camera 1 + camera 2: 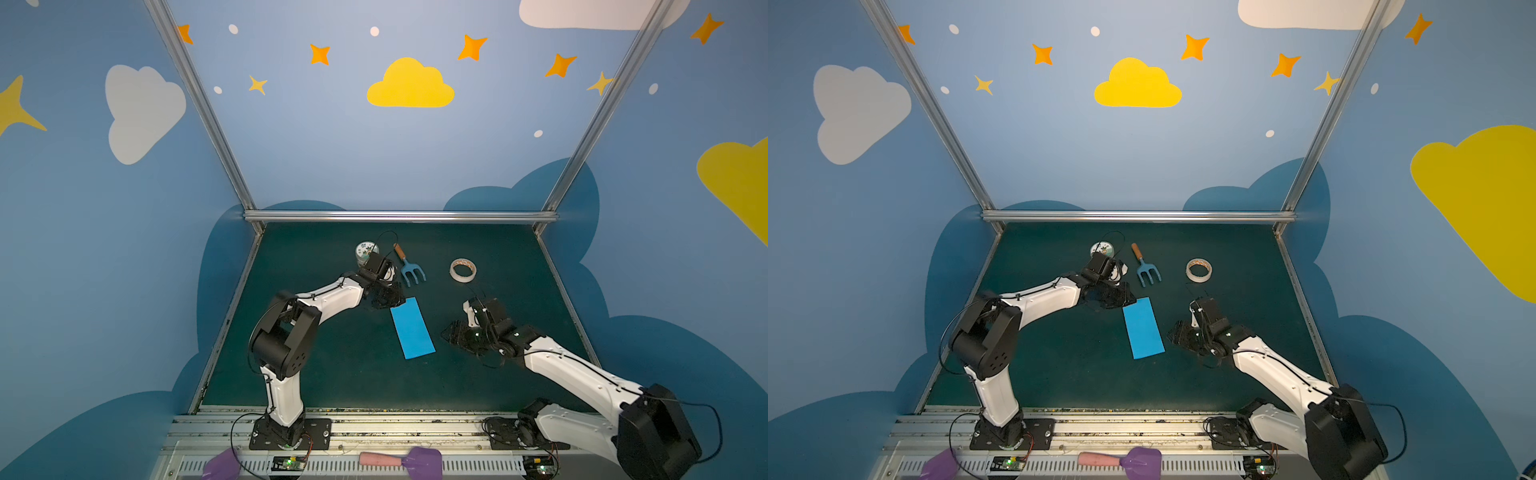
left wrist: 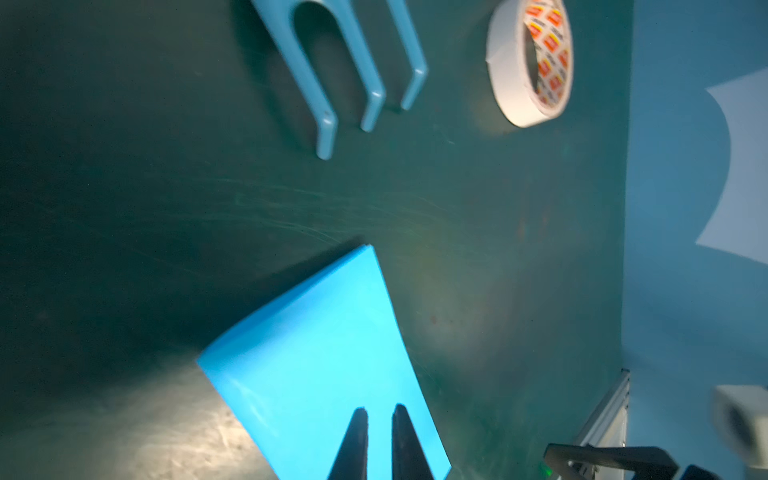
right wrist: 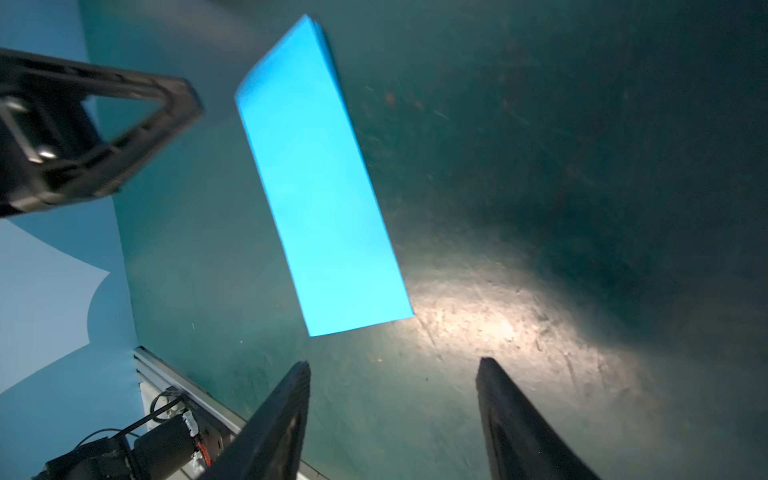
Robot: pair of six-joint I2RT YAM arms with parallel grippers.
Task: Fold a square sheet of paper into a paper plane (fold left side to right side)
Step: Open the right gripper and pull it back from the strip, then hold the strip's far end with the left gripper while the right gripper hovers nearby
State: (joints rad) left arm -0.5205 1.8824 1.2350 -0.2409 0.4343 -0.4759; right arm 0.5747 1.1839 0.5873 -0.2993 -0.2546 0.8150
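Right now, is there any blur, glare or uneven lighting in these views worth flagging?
Left wrist view: motion blur smears the fork and tape roll. Right wrist view: a bright patch glares on the mat beside the folded paper, dim elsewhere. Both top views: sharp, walls bright, mat dark.

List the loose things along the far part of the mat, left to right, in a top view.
Small round tin → blue fork with wooden handle → tape roll.

left claw (image 2: 379,408): jaws barely parted | right claw (image 3: 395,360): jaws wide apart | both arms angled toward the middle
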